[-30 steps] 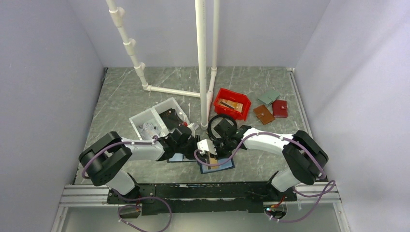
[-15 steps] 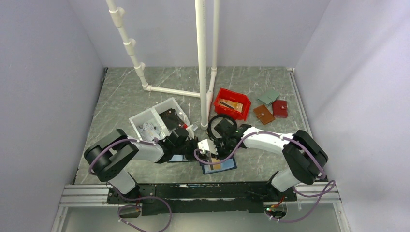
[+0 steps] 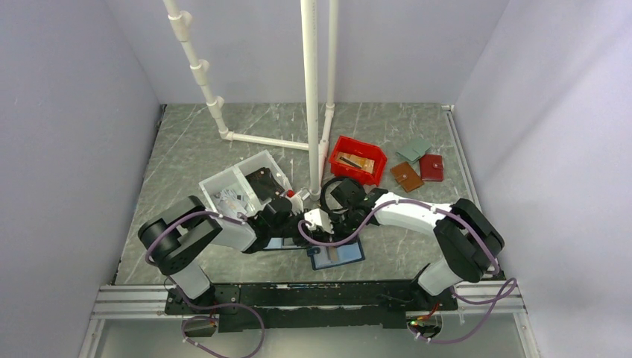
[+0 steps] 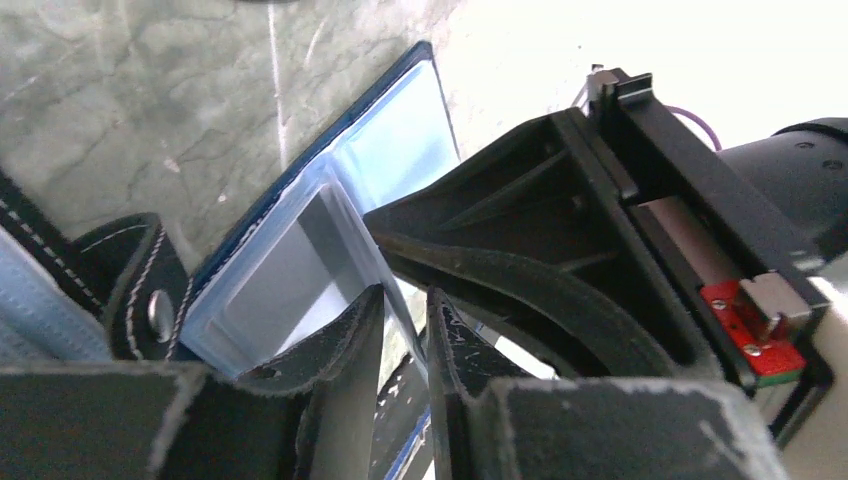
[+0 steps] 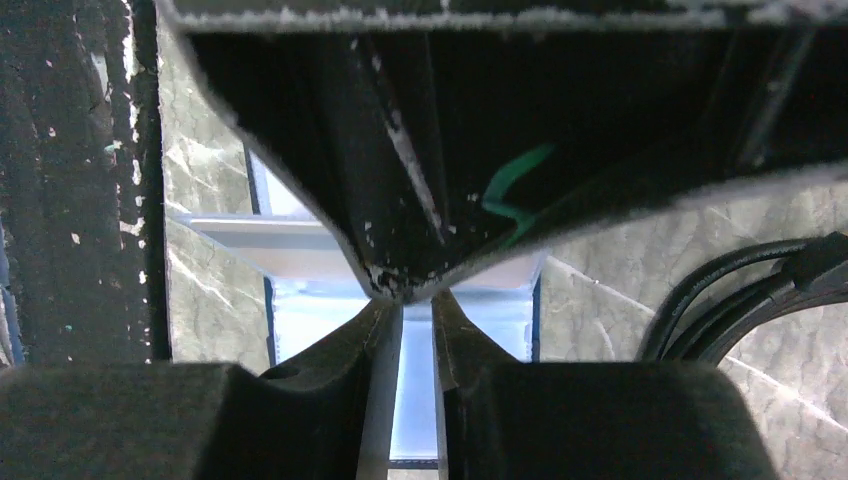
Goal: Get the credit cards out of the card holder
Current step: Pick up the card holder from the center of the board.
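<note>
The card holder (image 3: pixel 349 254) lies open near the front edge, navy outside and light blue inside (image 4: pixel 400 130). A dull grey-tan strip shows on its inner face. Both grippers meet tip to tip over its left part. My left gripper (image 4: pixel 405 310) has its jaws a narrow gap apart. A thin pocket flap (image 4: pixel 350 215) of the holder runs slantwise through that gap, not clamped. My right gripper (image 5: pixel 418 315) is also slightly open. Only the light-blue holder (image 5: pixel 490 305) shows through its gap. In the top view the left gripper (image 3: pixel 304 236) and the right gripper (image 3: pixel 323 237) nearly touch.
A black-edged folio (image 3: pixel 273 243) lies under the left arm. A dark stitched strap with a snap (image 4: pixel 150 300) is close to my left fingers. A white bin (image 3: pixel 237 191) and a red bin (image 3: pixel 359 159) stand behind. Brown (image 3: pixel 406 177), red (image 3: pixel 431 167) and grey-green (image 3: pixel 414 150) wallets lie back right. A white pipe frame (image 3: pixel 311 97) rises mid-table.
The left arm has pushed further right toward the holder. The holder has slid slightly right and nearer. The right gripper has hardly moved, and its jaws have parted slightly.
</note>
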You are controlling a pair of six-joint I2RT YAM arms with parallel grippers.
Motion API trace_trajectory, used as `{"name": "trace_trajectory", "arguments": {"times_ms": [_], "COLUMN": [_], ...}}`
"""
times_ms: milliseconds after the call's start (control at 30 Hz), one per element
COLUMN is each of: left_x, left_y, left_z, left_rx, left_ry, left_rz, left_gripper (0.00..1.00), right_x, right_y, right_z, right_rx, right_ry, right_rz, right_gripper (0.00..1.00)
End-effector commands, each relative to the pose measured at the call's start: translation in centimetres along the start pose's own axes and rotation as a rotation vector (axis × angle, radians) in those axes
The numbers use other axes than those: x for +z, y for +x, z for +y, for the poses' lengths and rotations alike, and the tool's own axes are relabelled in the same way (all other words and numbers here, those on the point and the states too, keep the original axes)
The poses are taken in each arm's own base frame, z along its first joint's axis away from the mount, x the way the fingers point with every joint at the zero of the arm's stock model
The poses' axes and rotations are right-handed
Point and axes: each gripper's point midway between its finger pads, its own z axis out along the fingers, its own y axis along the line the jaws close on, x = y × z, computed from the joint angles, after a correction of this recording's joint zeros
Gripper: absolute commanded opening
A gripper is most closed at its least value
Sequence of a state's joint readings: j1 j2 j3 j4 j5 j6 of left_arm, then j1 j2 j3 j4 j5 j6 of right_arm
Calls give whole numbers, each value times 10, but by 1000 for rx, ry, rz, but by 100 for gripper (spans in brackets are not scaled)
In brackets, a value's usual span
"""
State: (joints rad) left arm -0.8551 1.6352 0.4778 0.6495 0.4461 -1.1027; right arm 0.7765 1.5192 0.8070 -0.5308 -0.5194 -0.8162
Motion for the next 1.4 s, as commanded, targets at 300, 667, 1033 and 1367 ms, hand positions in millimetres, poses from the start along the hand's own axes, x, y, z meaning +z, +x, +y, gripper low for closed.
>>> {"name": "trace_trajectory", "arguments": {"times_ms": [300,667,1033,1367], "left_x": [-5,-32,-80,-98], "left_y": [-9,-21,-33,-36], "left_z": [5,-18,-84,-108], "left_rx": [-19,228,511,548], "left_ry": [-98,34,265,333], "left_rz": [-56,-192,-371,-427], "left_gripper": [14,0,0,0], "right_x": [-8,-49,-79,-94], "right_y": [-23,-55,-86,-99], "right_z": [-14,-4,6,6], "right_rx": [46,215,383,471], "right_ry": [-2,-107,-260,-382], "right_rz": [-89,-338,-591,-697], "right_gripper": [23,48,64,64]}}
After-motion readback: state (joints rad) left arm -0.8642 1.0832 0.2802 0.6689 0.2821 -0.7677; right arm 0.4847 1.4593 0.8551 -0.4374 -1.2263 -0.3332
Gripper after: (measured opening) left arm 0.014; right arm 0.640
